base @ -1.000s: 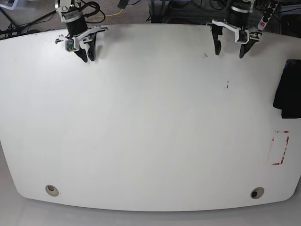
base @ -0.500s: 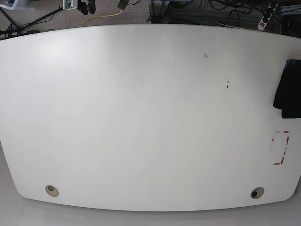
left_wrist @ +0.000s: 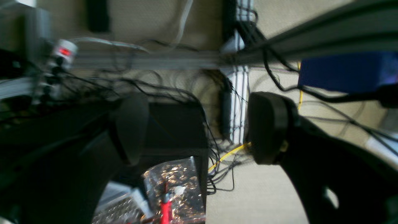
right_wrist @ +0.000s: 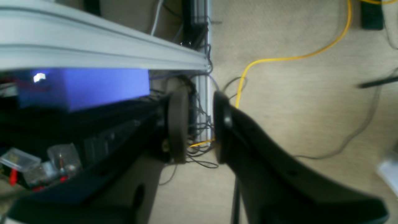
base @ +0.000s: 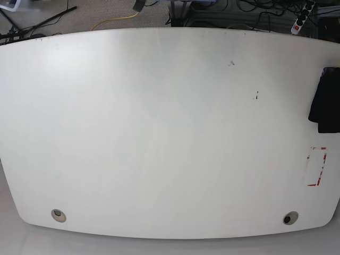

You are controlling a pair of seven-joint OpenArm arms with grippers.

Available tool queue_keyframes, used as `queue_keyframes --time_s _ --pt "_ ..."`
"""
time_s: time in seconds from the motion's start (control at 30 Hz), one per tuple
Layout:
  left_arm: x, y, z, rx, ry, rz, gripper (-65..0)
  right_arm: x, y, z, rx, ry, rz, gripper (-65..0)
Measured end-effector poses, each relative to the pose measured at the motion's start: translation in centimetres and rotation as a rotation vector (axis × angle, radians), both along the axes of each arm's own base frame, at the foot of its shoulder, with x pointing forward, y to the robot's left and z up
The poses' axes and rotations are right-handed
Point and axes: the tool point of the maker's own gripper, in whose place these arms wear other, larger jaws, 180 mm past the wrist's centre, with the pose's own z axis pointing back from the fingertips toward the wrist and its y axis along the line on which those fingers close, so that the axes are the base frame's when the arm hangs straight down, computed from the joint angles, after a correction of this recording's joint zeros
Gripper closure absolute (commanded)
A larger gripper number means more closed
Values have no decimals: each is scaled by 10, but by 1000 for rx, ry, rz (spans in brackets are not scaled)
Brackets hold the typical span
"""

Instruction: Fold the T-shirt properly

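I judge the folding as either not begun or already over, and I can't say which: from the base view my table [base: 159, 133] carries only a dark bundle at its right edge, which I take to be the T-shirt [base: 325, 101], lying bunched and cut off by the frame, so its shape and any folds are beyond me. Neither arm shows in that view. My left gripper [left_wrist: 192, 127] hangs with its two pads wide apart and nothing between them; past the gap I see only floor, a tangle of cables [left_wrist: 174, 90] and a yellow cable [left_wrist: 228, 154], all blurred. My right gripper [right_wrist: 199, 124] has its pads drawn close, a narrow slot left between them, and nothing pinched there; beyond its tips lie carpet and a yellow cable [right_wrist: 279, 59], with a pale frame rail [right_wrist: 93, 46] to one side. The shirt appears in neither wrist view, so it is well apart from both tools. I can't make out the printed mark or neck label, nor how much cloth hangs past the table edge. If folding is still owed, the whole job remains: fetch, spread, fold.
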Motion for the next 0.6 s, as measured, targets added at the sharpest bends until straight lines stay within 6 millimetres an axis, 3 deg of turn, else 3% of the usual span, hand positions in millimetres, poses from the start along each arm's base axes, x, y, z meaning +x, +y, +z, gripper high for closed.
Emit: queue_keyframes --time_s 0.17,0.37,0.6 --pt "9 8 -26 16 16 0 -453 10 9 -28 24 31 0 -130" --pt "17 7 -66 4 86 29 -400 16 18 -53 40 86 18 -136" --pt "24 13 -103 11 194 72 -401 31 11 -78 25 128 -2 -138"
